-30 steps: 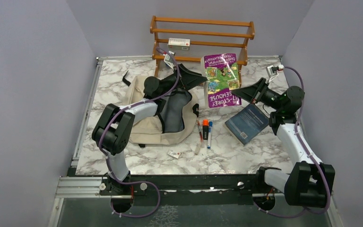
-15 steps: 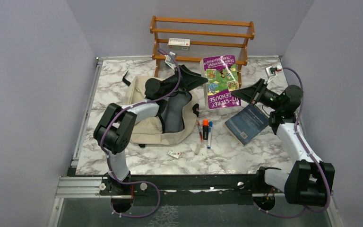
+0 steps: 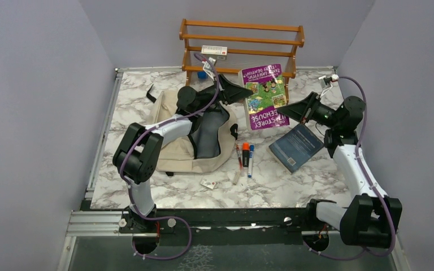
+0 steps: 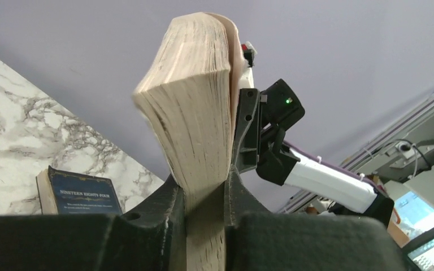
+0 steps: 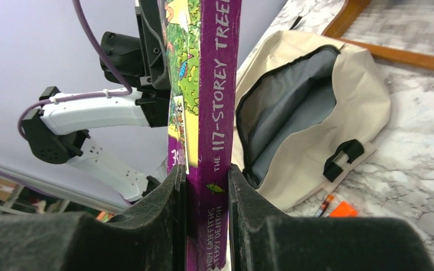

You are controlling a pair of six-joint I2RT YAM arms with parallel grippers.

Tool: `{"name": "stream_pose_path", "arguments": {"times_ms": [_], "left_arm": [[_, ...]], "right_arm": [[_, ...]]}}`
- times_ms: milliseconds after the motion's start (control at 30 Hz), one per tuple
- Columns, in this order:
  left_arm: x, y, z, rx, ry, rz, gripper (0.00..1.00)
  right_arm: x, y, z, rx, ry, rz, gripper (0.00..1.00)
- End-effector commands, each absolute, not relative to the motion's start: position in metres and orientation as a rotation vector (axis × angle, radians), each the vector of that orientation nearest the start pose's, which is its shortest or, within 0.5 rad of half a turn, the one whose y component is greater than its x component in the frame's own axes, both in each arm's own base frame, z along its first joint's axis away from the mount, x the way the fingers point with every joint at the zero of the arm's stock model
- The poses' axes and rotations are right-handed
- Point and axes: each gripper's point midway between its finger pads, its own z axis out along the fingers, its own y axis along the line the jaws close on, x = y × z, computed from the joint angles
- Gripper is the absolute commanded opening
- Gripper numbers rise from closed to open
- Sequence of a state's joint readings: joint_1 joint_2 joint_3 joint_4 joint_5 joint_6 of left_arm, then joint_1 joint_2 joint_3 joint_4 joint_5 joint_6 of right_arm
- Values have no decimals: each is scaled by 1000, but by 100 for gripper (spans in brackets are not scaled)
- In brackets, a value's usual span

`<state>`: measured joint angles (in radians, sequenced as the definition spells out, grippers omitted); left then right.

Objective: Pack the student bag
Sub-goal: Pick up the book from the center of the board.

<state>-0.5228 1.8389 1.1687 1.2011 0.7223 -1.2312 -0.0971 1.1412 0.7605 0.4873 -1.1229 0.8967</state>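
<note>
Student bag (image 5: pixel 357 96) lies open; left claw (image 4: pixel 206 197) and right claw (image 5: pixel 208 189) grip "117-Storey Treehouse" (image 5: pixel 220 84).

The top camera looks down from above and behind the arm bases (image 3: pixel 147 220) on the whole table (image 3: pixel 164 192). The wrist cameras sit close behind the left claw (image 4: pixel 203 189) and the right claw (image 5: pixel 206 178), each facing the other claw. All three views share the purple book (image 3: pixel 265 96).

books: 2, purple book (image 3: pixel 264 93) and blue book (image 3: pixel 296 147) | student bag (image 3: pixel 178 162): 1 | pens and markers (image 3: pixel 246 152): 3 | wooden rack (image 3: pixel 242 39): 1 | small box (image 3: pixel 213 51): 1 | small white piece (image 3: pixel 208 183): 1
</note>
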Motion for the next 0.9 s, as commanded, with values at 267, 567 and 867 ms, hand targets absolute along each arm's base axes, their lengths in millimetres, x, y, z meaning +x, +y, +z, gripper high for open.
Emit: {"name": "stream_pose_path", "arguments": {"times_ms": [267, 567, 867], "left_arm": [[336, -362, 392, 394, 1248, -1907, 0], [340, -332, 457, 254, 962, -1898, 0], [342, -319, 494, 212, 755, -1915, 0]], "right_arm": [[299, 135, 330, -156, 1587, 1256, 60], [311, 115, 350, 133, 1377, 1286, 81], [323, 125, 397, 154, 1204, 1377, 85]]}}
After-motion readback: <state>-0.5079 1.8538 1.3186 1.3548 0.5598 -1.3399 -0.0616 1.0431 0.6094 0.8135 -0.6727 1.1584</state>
